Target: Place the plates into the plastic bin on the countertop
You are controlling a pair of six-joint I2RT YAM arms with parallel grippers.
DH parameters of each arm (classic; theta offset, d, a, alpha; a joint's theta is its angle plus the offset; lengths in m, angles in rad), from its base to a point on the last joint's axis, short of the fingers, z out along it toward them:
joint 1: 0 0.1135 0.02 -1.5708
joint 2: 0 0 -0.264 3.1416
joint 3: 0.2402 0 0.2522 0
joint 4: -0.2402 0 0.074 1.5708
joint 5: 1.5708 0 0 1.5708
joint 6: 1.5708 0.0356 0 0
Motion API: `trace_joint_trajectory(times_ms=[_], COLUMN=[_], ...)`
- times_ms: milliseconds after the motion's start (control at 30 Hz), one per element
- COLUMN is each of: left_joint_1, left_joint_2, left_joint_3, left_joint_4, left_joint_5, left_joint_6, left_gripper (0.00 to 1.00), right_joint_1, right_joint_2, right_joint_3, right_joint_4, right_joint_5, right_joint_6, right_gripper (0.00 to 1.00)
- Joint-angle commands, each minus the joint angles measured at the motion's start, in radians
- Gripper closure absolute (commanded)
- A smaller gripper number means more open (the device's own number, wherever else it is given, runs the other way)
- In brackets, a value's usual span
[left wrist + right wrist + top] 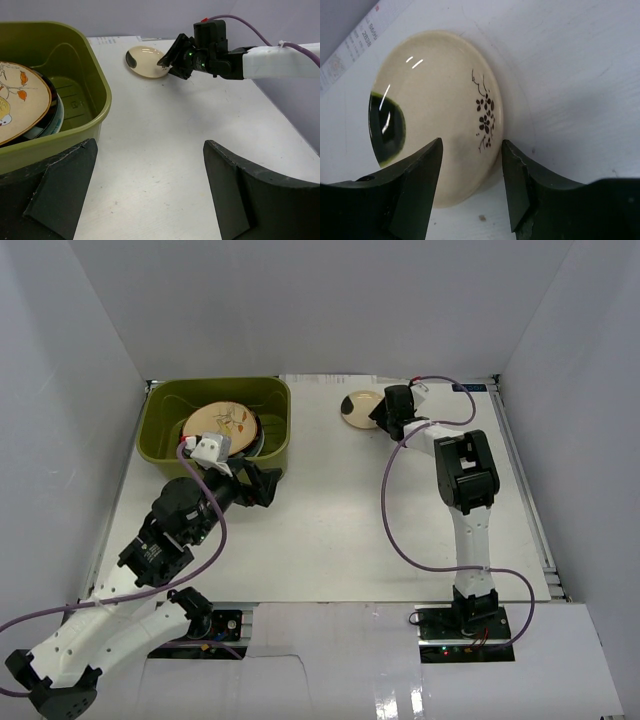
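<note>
A small cream plate (pixel 435 115) with a dark flower sprig and a dark green patch lies flat on the white countertop (pixel 330 530) at the back right (pixel 358 407). My right gripper (pixel 471 145) is half open and closing, its jaws straddling the plate's near rim. One finger hangs over the plate and the other stands just outside the rim. The olive-green plastic bin (pixel 215 383) sits at the back left and holds a stack of plates topped by a cream plate with a bird (pixel 222 422). My left gripper (pixel 150 144) is open with nothing between its fingers, beside the bin's right wall (pixel 95 85).
A printed paper label (pixel 355 40) lies on the countertop behind the small plate. White walls enclose the left, back and right sides. A metal rail (pixel 525 490) runs along the right edge. The right arm's purple cable (pixel 395 530) loops over the middle of the table.
</note>
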Motion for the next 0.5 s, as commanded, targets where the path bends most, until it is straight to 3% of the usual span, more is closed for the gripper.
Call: trace_joint_trajectory(times_ms=[0,100,167,233,467], left_joint_1=[-0.002,-0.001,0.001,0.006,0.041], left_joint_2=[0.007,0.009,0.010,0.010,-0.042], left_joint_3=[-0.018,-0.026,-0.029,-0.035,-0.035], left_joint_4=[0.046,0.051,0.055,0.055,0.068], left_joint_5=[0.009,0.007,0.002,-0.002,0.004], left_joint_6=[0.025,0.039,0.047,0.053,0.034], left_gripper=[0.02,0.02,0.02,0.02,0.02], right_joint_1=[-0.010,-0.010,-0.013,-0.014,0.000], right_joint_2=[0.043,0.088,0.096,0.042,-0.312], right_joint_3=[0.087,0.130,0.129,0.048,-0.258], right_joint_4=[-0.036,-0.047,-0.044,-0.007,0.327], right_joint_5=[0.018,0.012,0.012,0.018,0.001], right_joint_6=[0.033,0.055,0.087,0.093,0.047], right_gripper=[0.44,0.55,0.79,0.92,0.92])
